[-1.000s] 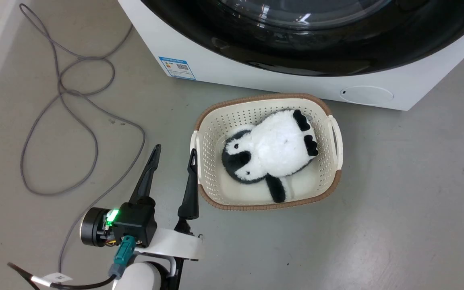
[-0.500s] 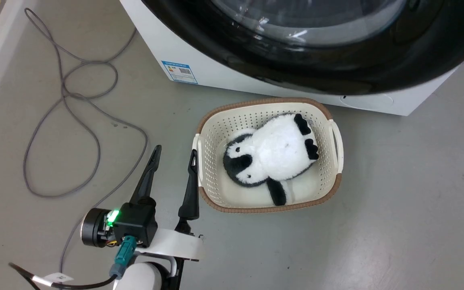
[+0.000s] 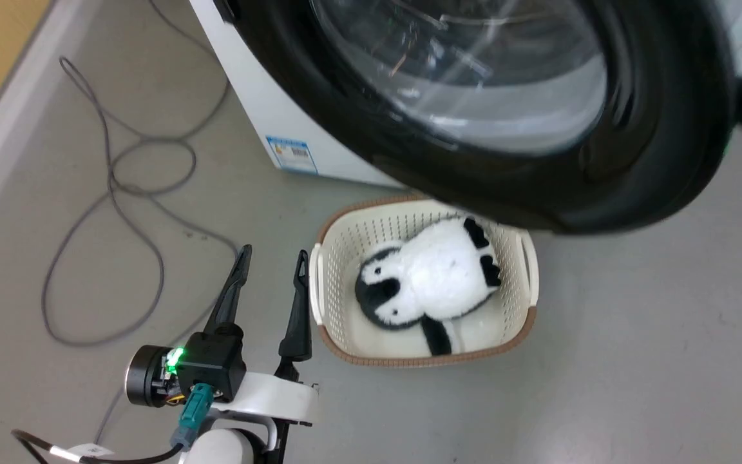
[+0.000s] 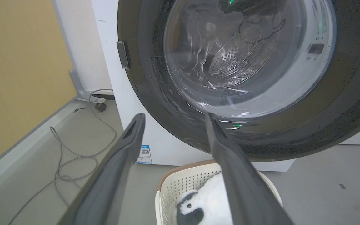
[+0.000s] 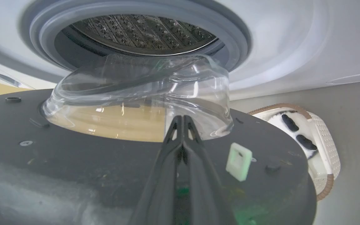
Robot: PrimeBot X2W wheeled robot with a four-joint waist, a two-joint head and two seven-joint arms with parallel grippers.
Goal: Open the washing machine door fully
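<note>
Head looks down, wrists face the washing machine door (image 3: 654,129) closely; all share the basket (image 3: 358,233).

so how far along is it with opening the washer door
Done: the washing machine door is unlatched and stands away from the washing machine, baring the steel drum. In hand: the right claw, fingers together, reaches over the door's matte inner face. Left: the door is only partway, overhanging the basket; it must swing wider. The left claw is open beside the basket.
</note>
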